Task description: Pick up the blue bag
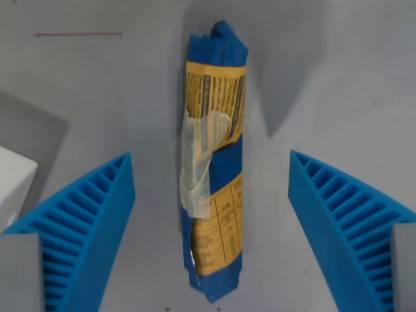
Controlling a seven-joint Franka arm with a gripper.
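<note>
So closest to the camera you've got the gripper (pixel 211 188) with its two blue ribbed plastic fingers (pixel 91 221), one at the bottom of the wrist view's left and the other at the bottom right, spread wide apart and not touching anything. Right between them lies the blue bag (pixel 214 162), a long rolled-up crinkly plastic packet with yellow printed label panels and a strip of pale tape stuck across its middle. It lies flat on the plain grey tabletop (pixel 325 78), lengthwise up the frame, with clear gaps to both fingers. Off to the left of the bag, at the frame edge behind the left finger, there's a corner of a white boxy object (pixel 13 179); can't tell what it is. Further out, up and left of the bag's far end, a thin red line (pixel 78 34) is marked on the table.
</note>
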